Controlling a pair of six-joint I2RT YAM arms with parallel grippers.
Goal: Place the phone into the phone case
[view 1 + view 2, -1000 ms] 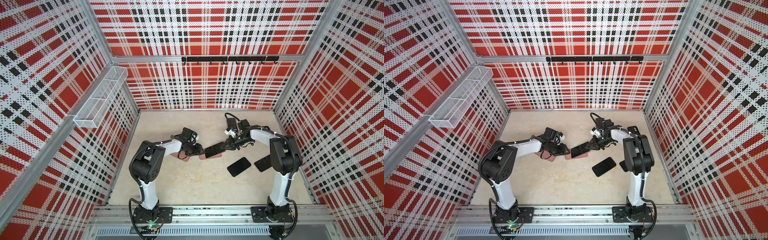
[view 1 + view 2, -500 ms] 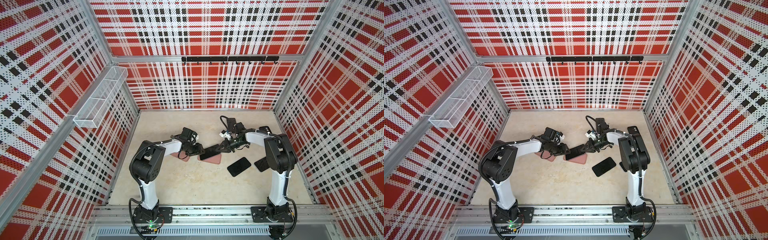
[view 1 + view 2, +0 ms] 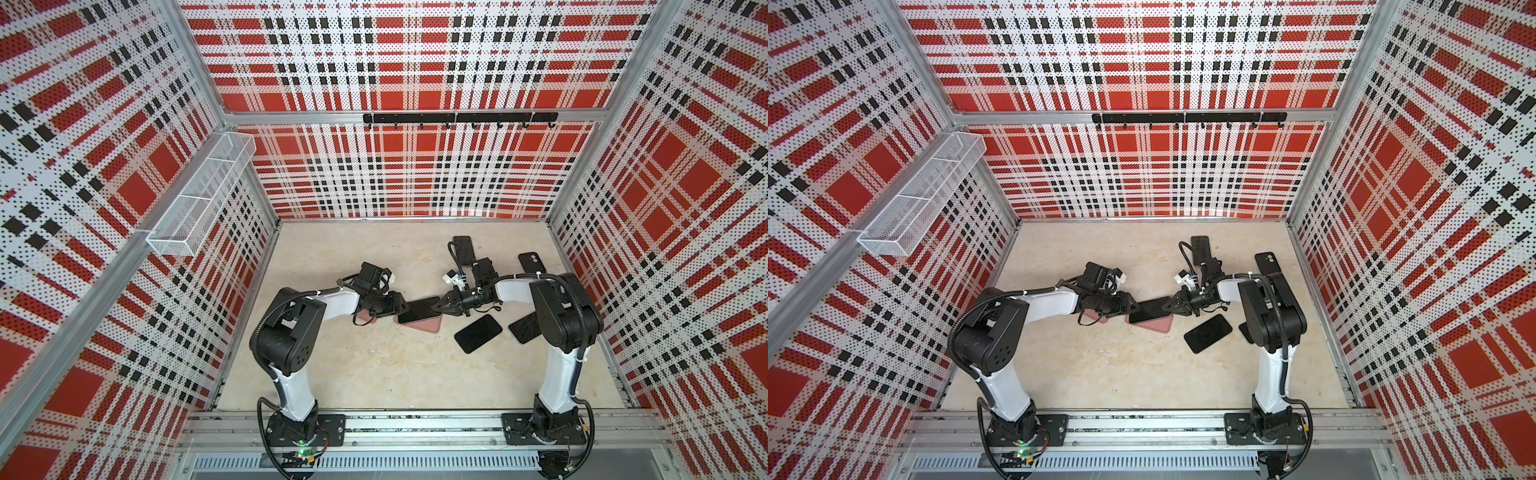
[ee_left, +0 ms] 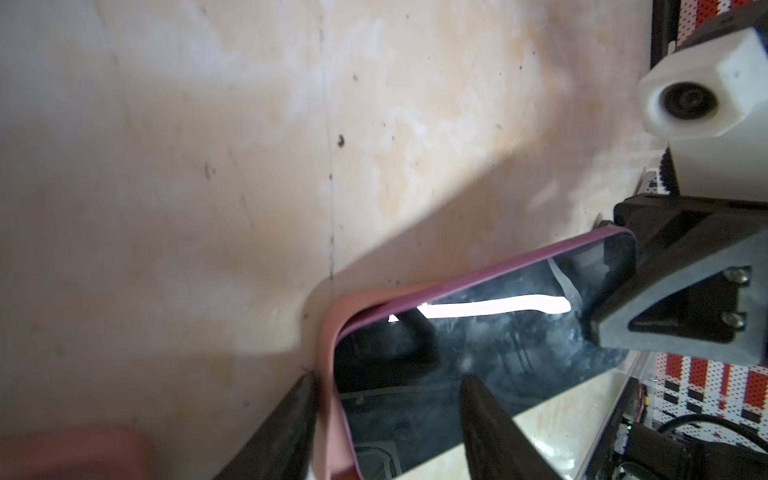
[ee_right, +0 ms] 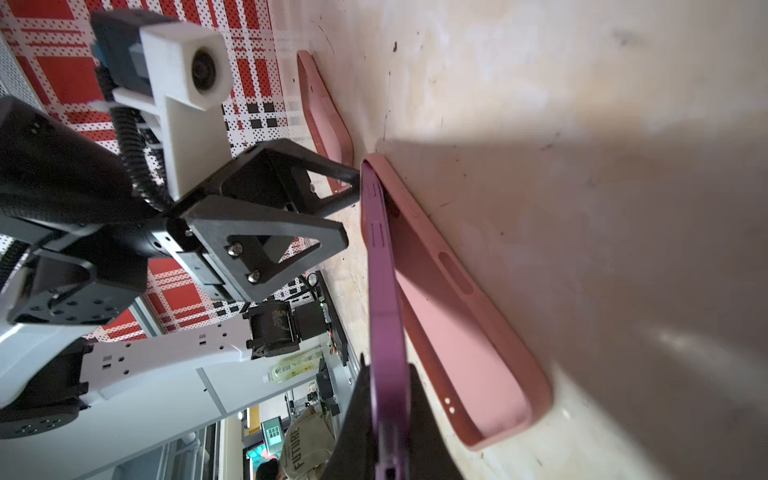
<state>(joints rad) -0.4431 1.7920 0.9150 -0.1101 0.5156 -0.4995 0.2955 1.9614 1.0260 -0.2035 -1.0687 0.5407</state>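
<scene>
In both top views your right tool (image 3: pixel 440 306) pinches the phone (image 3: pixel 419 309), tilted with its far end tucked into the pink case (image 3: pixel 426 325). A second pink case (image 3: pixel 365 319) and four dark slabs (image 3: pixel 478 333) lie on the surface (image 3: pixel 374 374).

In the left wrist view your left tool (image 4: pixel 388 380) is spread, straddling the case corner, probably to steady it.

In the right wrist view the phone's held end sits above the case.

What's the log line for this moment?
right gripper: shut on purple phone | phone: tilted, one end in pink case, other raised | left gripper: open at inserted end | status: not fully seated
</scene>
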